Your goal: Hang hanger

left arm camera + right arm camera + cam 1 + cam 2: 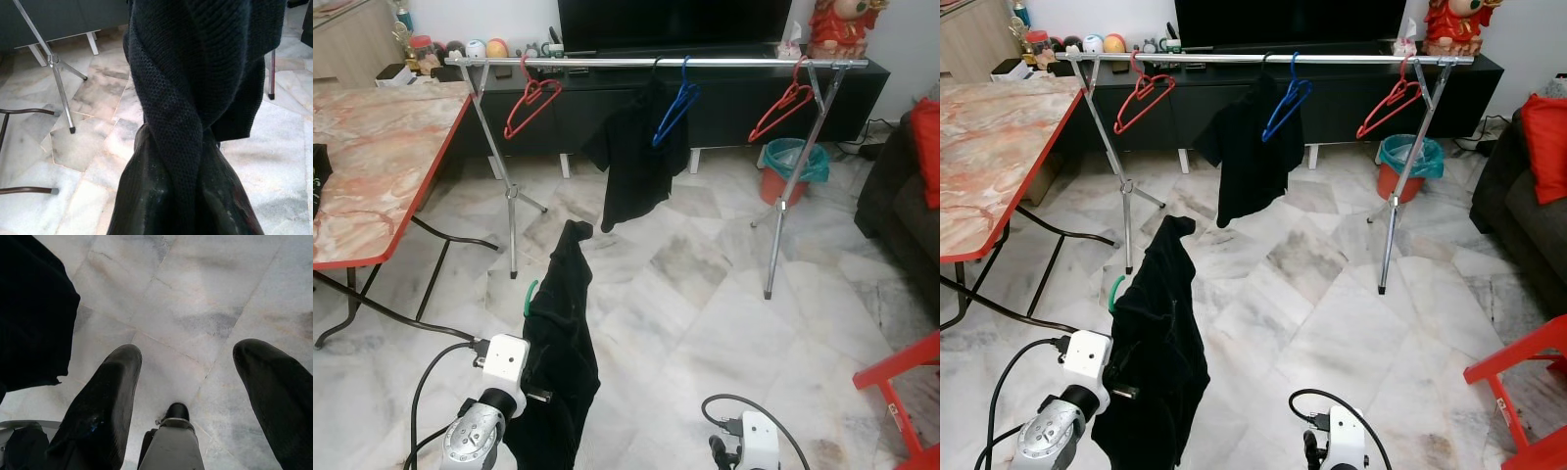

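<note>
Left end effector [195, 196] clamped; right end effector [195, 396] hangs spread.

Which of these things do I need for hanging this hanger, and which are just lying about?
Needed: left gripper; black garment on its green hanger; clothes rail.

Lying about: marble table; red hangers; blue hanger; hung black shirt; bin; right gripper, idle.

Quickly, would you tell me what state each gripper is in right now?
Left gripper: shut on the black garment.
Right gripper: open, holding nothing, above the marble floor.
</note>
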You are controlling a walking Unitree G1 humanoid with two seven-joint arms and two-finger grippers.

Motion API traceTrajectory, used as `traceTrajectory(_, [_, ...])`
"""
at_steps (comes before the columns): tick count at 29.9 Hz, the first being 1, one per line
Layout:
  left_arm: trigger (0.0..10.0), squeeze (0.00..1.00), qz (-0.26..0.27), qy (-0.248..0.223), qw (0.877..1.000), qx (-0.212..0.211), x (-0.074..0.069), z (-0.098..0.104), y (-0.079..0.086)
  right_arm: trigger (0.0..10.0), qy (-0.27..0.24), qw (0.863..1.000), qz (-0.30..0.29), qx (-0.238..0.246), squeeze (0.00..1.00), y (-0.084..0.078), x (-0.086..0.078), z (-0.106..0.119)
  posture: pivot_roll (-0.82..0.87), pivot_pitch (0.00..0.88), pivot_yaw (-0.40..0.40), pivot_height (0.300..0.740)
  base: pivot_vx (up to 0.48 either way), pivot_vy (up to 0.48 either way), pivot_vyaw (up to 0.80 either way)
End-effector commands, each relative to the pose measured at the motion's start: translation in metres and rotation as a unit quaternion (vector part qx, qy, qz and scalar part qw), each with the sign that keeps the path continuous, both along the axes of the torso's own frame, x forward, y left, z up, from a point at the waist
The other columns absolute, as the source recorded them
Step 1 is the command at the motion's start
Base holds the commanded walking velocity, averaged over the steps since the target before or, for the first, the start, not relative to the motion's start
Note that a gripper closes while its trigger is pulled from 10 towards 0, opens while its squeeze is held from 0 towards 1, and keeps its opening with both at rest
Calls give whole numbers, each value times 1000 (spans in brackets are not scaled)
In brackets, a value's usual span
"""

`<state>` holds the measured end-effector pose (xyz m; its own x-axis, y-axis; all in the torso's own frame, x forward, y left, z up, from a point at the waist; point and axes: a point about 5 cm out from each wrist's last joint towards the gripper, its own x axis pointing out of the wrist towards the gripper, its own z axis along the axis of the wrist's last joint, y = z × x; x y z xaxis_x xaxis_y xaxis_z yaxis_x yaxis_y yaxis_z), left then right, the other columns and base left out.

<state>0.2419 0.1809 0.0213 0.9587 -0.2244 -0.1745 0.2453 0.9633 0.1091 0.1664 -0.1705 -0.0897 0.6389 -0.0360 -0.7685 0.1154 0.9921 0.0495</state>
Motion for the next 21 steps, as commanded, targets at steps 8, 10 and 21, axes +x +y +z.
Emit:
traceTrajectory(8, [10000,0,3,-20,1000,-4,4,9,1,10000,-4,1000,3,-1,0,1,0,0,-38,0,25,740,0,0,0])
traceTrajectory(10, [10000,0,3,-20,1000,-5,4,9,1,10000,-4,1000,3,-1,0,0,0,0,-38,0,25,740,0,0,0])
traceTrajectory(21, [10000,0,3,-21,1000,-5,5,9,1,10000,-6,1000,5,-2,0,0,1,1,-38,0,25,740,0,0,0])
